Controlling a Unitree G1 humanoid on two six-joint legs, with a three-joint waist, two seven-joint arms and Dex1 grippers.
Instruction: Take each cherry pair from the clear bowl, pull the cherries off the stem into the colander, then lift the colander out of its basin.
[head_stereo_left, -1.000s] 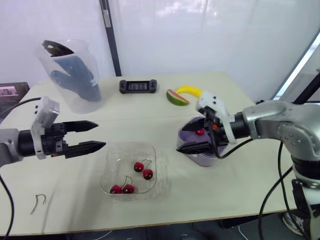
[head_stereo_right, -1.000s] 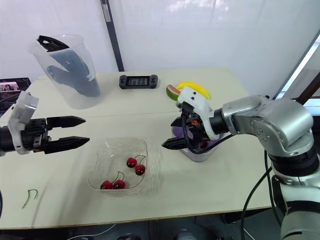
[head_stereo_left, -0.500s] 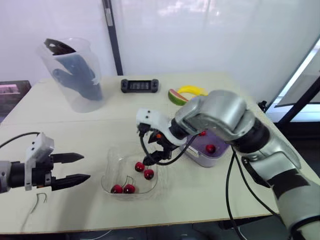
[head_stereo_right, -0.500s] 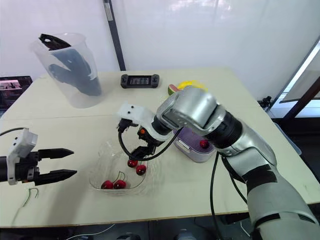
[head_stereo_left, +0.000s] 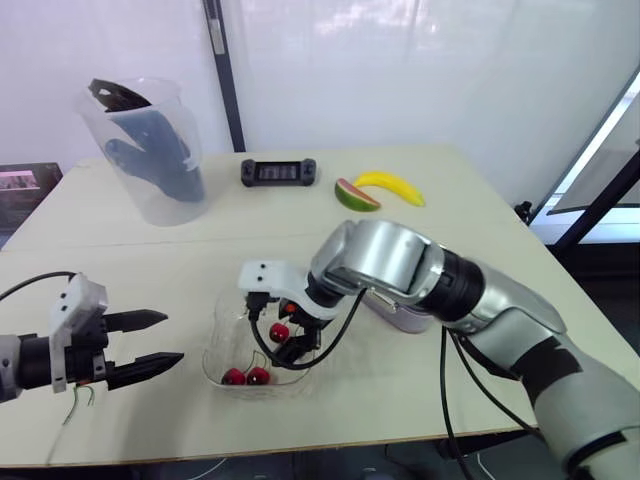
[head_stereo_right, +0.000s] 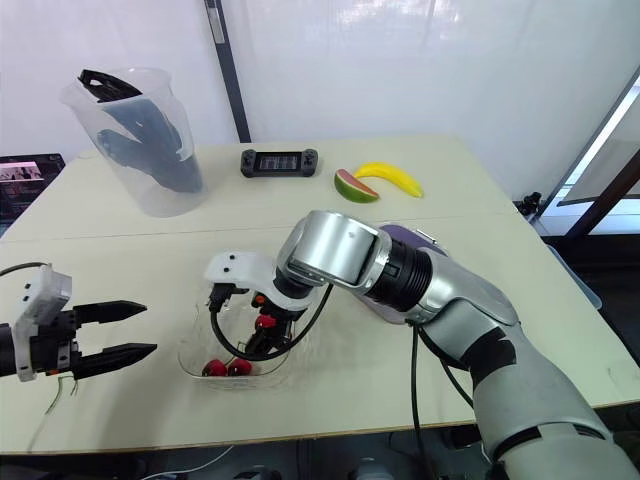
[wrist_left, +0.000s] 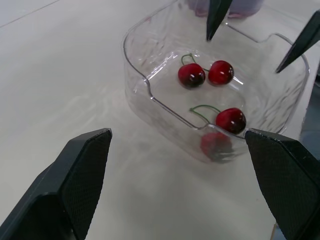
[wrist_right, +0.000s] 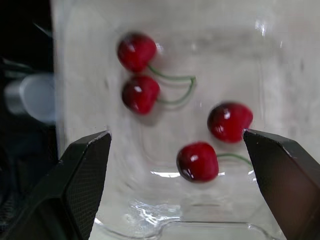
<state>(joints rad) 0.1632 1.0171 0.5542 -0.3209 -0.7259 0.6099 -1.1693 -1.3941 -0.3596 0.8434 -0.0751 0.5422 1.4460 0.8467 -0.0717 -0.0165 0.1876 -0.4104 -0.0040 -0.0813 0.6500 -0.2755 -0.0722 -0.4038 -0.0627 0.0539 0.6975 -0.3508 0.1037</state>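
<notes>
The clear bowl (head_stereo_left: 218, 338) sits near the table's front edge and holds two red cherry pairs, one (wrist_right: 139, 75) with its stems joined and another (wrist_right: 215, 142) beside it. My right gripper (wrist_left: 257, 35) hangs open just above the bowl, fingertips pointing down over the cherries with nothing between them. Left of the bowl, my left gripper (head_stereo_left: 172, 338) is open and empty, a short way clear of the rim. The purple colander and basin (head_stereo_left: 398, 314) stand right of the bowl, mostly hidden behind my right arm.
A clear pitcher (head_stereo_left: 150, 150) with a dark glove inside stands at the back left. A black controller (head_stereo_left: 277, 172), a watermelon slice (head_stereo_left: 356, 196) and a banana (head_stereo_left: 390, 185) lie at the back. A loose green stem (head_stereo_right: 60, 395) lies by my left gripper.
My right gripper swung left from the colander to the bowl and dropped over the cherries. My left gripper drew back to the left and stayed open.
</notes>
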